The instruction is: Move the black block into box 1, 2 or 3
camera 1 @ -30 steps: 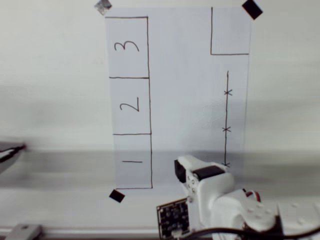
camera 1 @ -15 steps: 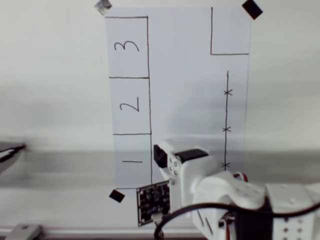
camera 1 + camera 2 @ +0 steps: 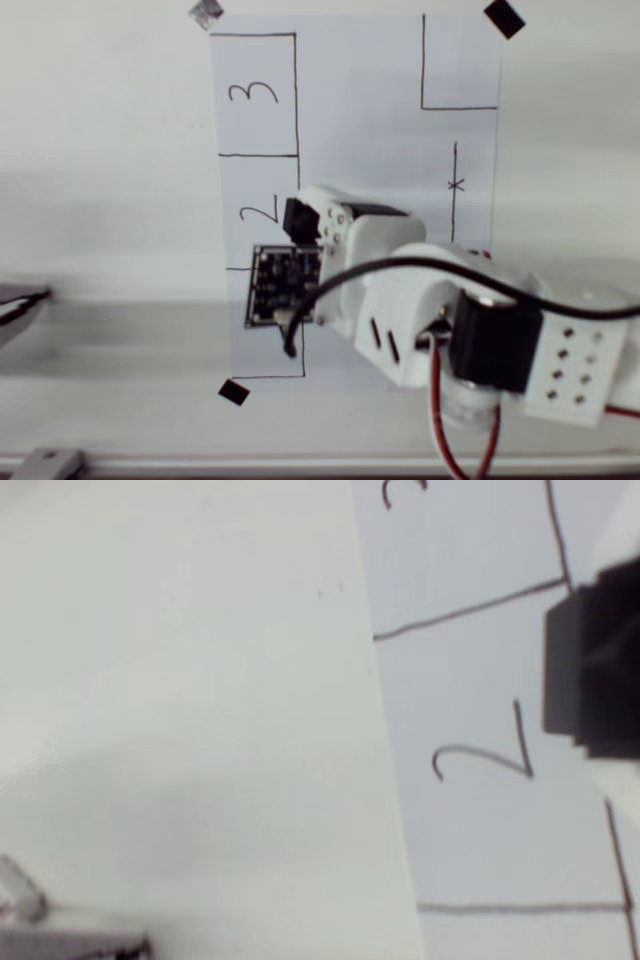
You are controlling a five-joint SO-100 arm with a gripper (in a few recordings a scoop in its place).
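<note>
The white arm has been swung up the sheet, so the tool [image 3: 296,218] now hangs over the pen-drawn rectangle numbered 2 [image 3: 260,211], pinching the small matte black cube [image 3: 590,670]; release appears near.

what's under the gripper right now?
The gripper holds the black block over the right side of box 2, by its right-hand line. The paper directly beneath the block is covered; the block does not touch it.
</note>
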